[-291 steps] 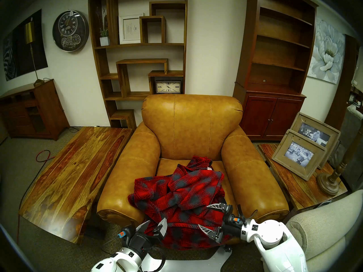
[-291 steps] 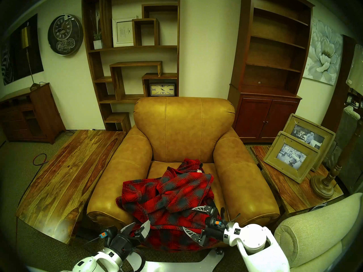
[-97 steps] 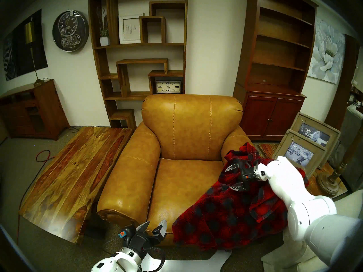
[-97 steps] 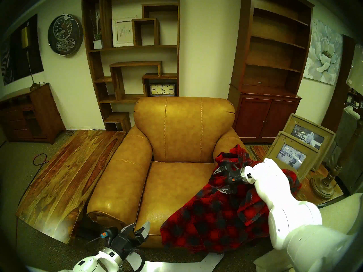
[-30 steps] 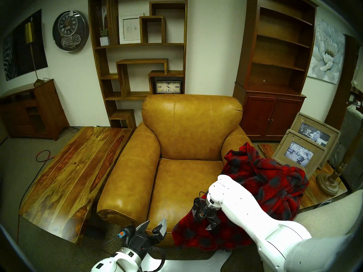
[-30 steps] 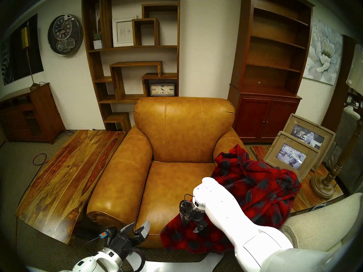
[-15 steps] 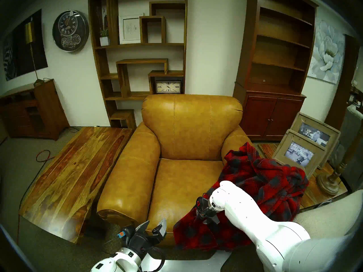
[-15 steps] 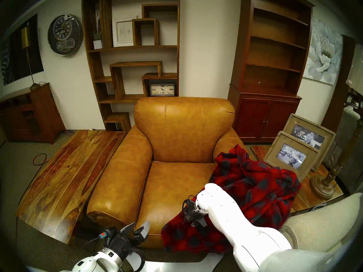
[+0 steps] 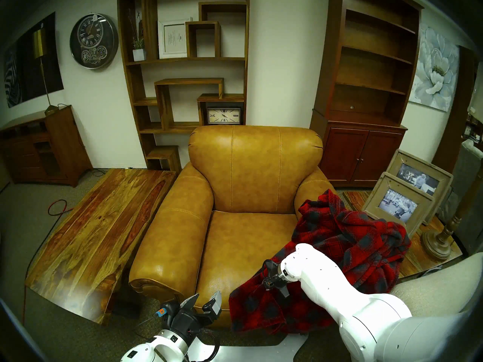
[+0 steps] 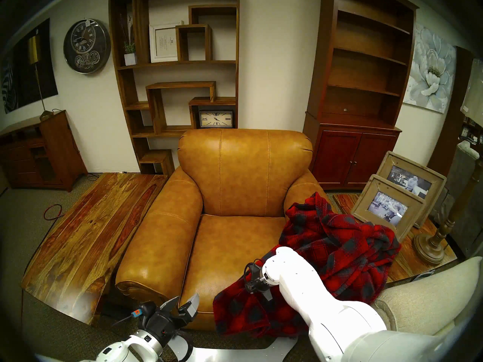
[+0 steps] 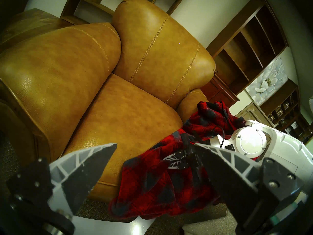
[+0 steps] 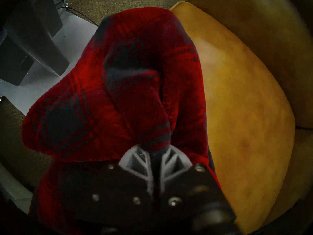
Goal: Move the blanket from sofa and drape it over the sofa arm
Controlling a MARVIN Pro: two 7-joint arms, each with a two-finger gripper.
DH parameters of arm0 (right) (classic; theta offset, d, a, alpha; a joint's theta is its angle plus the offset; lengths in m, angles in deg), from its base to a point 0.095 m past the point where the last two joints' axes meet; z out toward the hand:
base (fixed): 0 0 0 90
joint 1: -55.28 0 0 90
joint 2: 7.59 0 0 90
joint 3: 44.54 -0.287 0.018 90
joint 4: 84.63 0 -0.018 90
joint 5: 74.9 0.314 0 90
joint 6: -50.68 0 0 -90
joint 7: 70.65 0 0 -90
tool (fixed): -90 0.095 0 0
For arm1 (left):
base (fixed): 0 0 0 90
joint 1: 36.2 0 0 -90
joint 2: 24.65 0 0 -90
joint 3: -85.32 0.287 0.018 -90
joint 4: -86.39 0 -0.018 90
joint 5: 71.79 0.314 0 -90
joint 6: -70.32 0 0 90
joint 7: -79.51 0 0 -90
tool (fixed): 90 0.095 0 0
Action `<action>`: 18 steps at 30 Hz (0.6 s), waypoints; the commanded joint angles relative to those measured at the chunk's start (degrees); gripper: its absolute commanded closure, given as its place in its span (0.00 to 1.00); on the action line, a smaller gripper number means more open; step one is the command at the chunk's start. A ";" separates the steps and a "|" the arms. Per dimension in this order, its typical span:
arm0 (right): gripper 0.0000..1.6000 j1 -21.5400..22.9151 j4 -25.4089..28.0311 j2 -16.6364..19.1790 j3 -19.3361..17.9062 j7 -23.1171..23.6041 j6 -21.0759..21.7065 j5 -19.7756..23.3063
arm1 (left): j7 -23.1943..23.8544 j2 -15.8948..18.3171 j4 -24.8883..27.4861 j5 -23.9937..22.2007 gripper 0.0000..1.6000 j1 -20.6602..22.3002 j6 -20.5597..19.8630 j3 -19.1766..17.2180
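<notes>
My right fingers point(image 12: 155, 159) have just pinched the blanket point(image 9: 347, 249) flap trailing at six o'clock, ready to lift it onto the sofa arm point(image 9: 313, 189), while my left fingers point(image 9: 205, 301) stay spread and empty.

The place looked like a furniture showroom dressed as a living room. A tag hung from the round wall clock point(image 9: 94, 42), the tall wooden bookcase point(image 9: 371, 74) stood bare, and two picture frames point(image 9: 407, 197) held stock photos (one marked "VIP"). A leather armchair point(image 9: 254, 170), a slab coffee table point(image 9: 96, 230) and a beige fabric sofa point(image 9: 441, 283) crowded close together on carpet.
</notes>
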 commanded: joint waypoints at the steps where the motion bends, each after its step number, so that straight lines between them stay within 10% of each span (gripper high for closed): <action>1: 1.00 6.20 6.31 6.25 -5.95 -1.54 0.75 0.00 | 0.14 -0.13 0.55 0.05 0.00 0.26 0.09 0.02; 18: 1.00 13.13 17.26 16.34 -18.72 2.34 0.50 -5.90 | 0.22 -0.32 0.20 0.04 0.00 0.58 0.08 0.08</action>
